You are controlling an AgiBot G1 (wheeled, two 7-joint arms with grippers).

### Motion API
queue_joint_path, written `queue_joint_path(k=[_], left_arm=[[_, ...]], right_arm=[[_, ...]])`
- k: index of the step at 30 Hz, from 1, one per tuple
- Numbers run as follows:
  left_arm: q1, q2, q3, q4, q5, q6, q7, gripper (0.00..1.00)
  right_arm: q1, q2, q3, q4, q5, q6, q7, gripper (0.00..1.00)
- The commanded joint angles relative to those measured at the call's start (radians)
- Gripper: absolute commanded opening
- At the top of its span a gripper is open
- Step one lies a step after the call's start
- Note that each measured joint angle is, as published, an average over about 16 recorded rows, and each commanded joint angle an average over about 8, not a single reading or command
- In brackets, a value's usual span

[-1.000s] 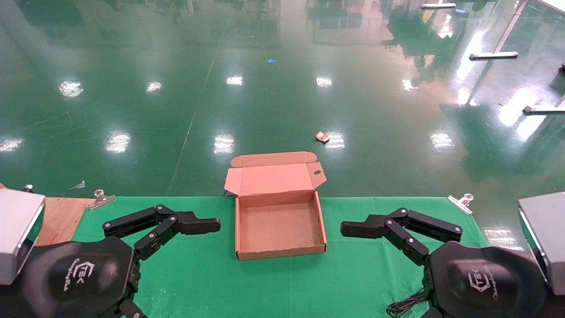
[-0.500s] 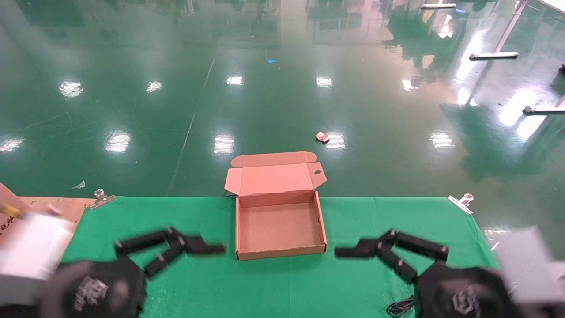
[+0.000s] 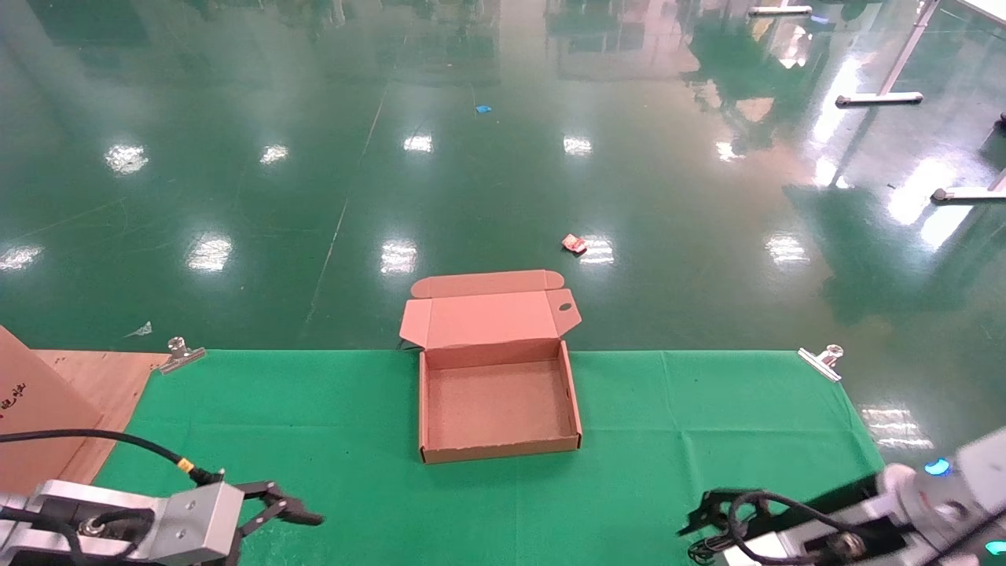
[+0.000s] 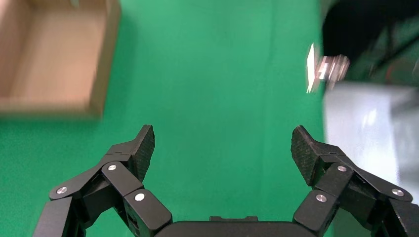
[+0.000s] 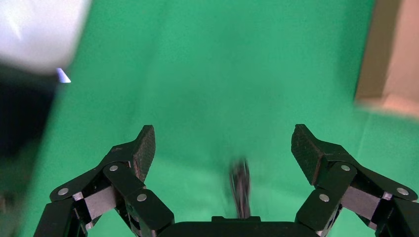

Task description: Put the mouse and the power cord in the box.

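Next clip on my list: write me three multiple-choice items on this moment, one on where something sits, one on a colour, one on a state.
1. Where does the box sit?
A. on the green cloth, between the two arms
B. on the floor beyond the table
C. in the left hand

2. What colour is the cloth covering the table?
A. blue
B. green
C. white

3. How is the box's lid?
A. taped shut
B. folded open, away from the robot
C. torn off and lying beside it

Answers: 1 A, the head view shows it mid-table, with the left hand and right hand at the near edge either side. 2 B, it is green in all views. 3 B, the lid stands back and the brown inside is bare.
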State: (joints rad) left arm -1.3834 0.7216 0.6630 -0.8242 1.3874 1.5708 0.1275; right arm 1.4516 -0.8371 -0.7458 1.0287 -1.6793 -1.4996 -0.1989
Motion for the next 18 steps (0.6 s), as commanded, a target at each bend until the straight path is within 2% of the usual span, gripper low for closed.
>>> queue_joint_path(k=[1, 9, 18], left_arm=[[-0.047, 0.017, 0.045, 0.063, 0.075, 0.000, 0.052, 1.00], [-0.136, 0.135, 0.161, 0.358, 0.277, -0.077, 0.242, 1.00], [-0.164, 0.213, 0.170, 0.601, 0.320, -0.258, 0.365, 1.00]], right_arm=[[0.032, -0.037, -0.044, -0.047, -0.094, 0.020, -0.040, 1.00], [0.068, -0.173, -0.108, -0.339, -0.256, 0.198, -0.221, 1.00], [0.102, -0.297, -0.119, -0.637, -0.280, 0.318, -0.374, 1.00]])
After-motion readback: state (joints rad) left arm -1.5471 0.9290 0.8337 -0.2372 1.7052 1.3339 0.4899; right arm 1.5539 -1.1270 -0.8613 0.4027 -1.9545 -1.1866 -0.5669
